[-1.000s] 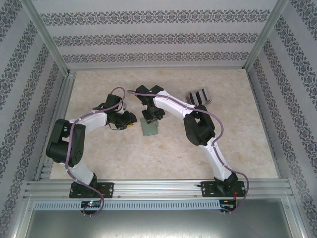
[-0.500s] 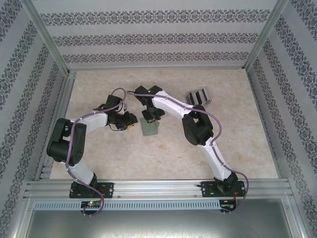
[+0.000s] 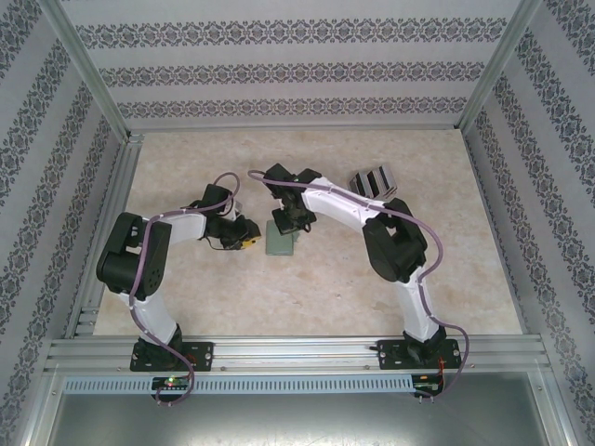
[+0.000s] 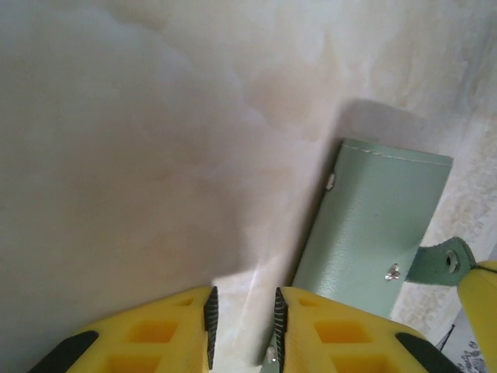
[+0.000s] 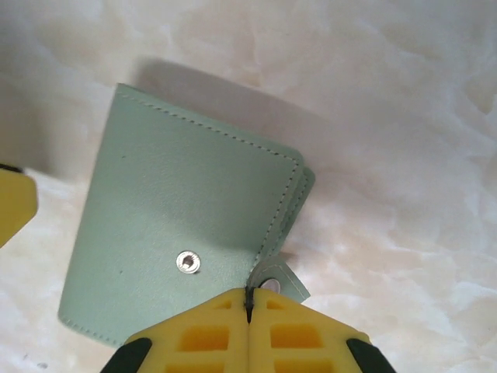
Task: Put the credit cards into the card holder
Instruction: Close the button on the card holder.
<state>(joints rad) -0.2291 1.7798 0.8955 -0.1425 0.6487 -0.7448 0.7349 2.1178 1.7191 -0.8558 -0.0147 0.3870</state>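
Observation:
The card holder [image 3: 280, 242] is a sage-green folded wallet lying flat on the marble table, also plain in the left wrist view [image 4: 373, 225] and the right wrist view [image 5: 178, 210]. My right gripper [image 3: 295, 223] [image 5: 249, 294] is shut on its small snap tab [image 5: 279, 278] at the wallet's edge. My left gripper [image 3: 247, 243] [image 4: 243, 299] sits low at the wallet's left side, its jaws a narrow gap apart over bare table with nothing between them. The tab [image 4: 443, 263] sticks out toward a yellow right finger [image 4: 481, 299]. The credit cards are out of view.
A grey upright slotted rack [image 3: 373, 180] stands at the back right of the table. Aluminium frame rails [image 3: 297, 351] run along the near edge and patterned walls close in the sides.
My right gripper has closed onto the snap tab and its elbow has swung to the right. The left arm has shifted slightly, its gripper staying beside the wallet.

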